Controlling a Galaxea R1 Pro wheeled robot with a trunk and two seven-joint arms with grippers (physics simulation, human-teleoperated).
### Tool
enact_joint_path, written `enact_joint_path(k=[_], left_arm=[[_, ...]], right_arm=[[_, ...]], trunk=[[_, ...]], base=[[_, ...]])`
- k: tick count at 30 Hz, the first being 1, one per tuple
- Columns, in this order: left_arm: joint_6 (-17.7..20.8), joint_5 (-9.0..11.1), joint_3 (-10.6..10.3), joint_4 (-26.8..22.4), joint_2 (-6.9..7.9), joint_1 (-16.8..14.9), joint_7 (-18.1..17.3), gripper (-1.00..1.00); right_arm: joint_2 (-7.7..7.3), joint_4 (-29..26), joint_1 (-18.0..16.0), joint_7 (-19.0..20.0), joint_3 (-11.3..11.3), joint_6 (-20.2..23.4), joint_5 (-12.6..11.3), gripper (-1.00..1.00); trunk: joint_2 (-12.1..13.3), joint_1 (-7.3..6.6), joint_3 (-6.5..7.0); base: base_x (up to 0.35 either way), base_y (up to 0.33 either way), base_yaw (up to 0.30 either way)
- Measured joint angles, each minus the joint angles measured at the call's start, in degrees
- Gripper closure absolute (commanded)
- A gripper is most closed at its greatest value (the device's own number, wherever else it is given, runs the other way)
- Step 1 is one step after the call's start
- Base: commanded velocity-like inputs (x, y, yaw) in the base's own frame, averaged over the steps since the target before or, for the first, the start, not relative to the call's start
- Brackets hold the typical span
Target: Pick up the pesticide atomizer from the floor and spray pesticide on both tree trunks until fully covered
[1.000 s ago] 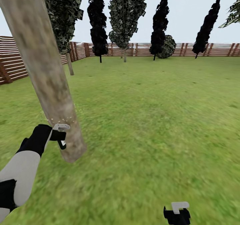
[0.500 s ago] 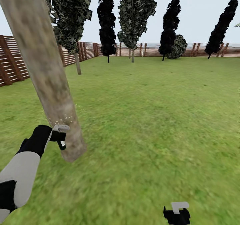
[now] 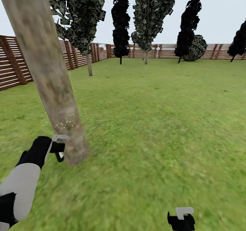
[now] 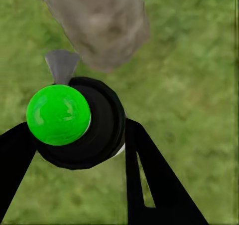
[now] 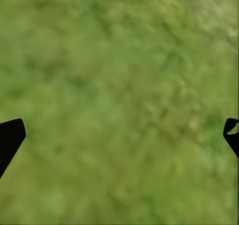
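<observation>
A thick, mottled grey-brown tree trunk (image 3: 51, 77) leans across the left of the head view, its base on the lawn. Small white specks dot its lower part. My left gripper (image 3: 58, 149) is shut on the pesticide atomizer (image 3: 60, 143), a dark bottle whose light-grey nozzle head almost touches the trunk near its base. In the left wrist view the atomizer (image 4: 97, 130) sits between the black fingers (image 4: 149, 185), with a bright green round top and its grey nozzle pointing at the trunk (image 4: 99, 25). My right gripper (image 3: 181, 219) hangs open and low over grass, away from the tree.
Green lawn (image 3: 153, 121) stretches ahead and to the right. A brown slat fence (image 3: 13, 67) rings it on the left and at the back. Dark columnar trees (image 3: 120, 22) and a leafy thin-stemmed tree (image 3: 83, 22) stand along the far fence.
The whole view has swung left, so the far trees sit further right. My left gripper with the atomizer has dropped a little lower along the trunk. The right gripper has not moved.
</observation>
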Motion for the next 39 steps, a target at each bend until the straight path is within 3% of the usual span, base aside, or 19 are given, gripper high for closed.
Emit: enact_joint_path(k=[4, 7, 9, 11, 20, 33, 39], left_arm=[[-0.1, -0.1, 0.1, 0.0, -1.51, 0.2, 0.3, 1.0], [0.0, -0.6, 0.4, 0.0, -0.82, 0.3, 0.3, 1.0], [-0.4, -1.2, 3.8, 0.0, 0.87, 2.0, 0.4, 1.0], [-0.4, -0.6, 4.5, -0.1, 1.4, 3.0, 0.3, 1.0], [-1.9, -0.3, 4.5, -0.7, 0.94, 3.3, 3.0, 1.0], [-2.0, -0.4, 4.1, -0.8, 0.74, 3.3, 3.1, 1.0], [-1.9, -0.4, 4.3, -0.9, 0.75, 3.3, 3.1, 1.0]], right_arm=[[-0.09, 0.0, 0.0, 0.0, 0.0, 0.0, 0.1, -1.0], [-0.09, 0.0, 0.0, 0.0, 0.0, 0.0, 0.0, -1.0], [-0.09, 0.0, 0.0, 0.0, 0.0, 0.0, 0.0, -1.0], [-0.04, 0.0, 0.0, 0.0, 0.0, 0.0, 0.0, -1.0], [0.0, 0.1, 0.0, 0.0, 0.0, 0.0, 0.0, -1.0], [0.0, 0.1, 0.0, 0.0, 0.0, 0.0, 0.0, -1.0], [0.0, 0.1, 0.0, 0.0, 0.0, 0.0, 0.0, -1.0]], trunk=[[0.0, 0.0, 0.0], [0.0, 0.0, 0.0], [0.0, 0.03, -0.01], [0.0, 0.03, 0.0], [0.0, -0.01, 0.0], [0.0, 0.02, 0.0], [0.0, 0.0, 0.0]], base=[[0.169, -0.239, 0.008], [0.124, -0.248, 0.0], [-0.095, -0.272, 0.024], [-0.123, -0.273, 0.187], [0.091, -0.24, 0.203], [0.053, -0.259, 0.004], [0.151, -0.254, 0.184]])
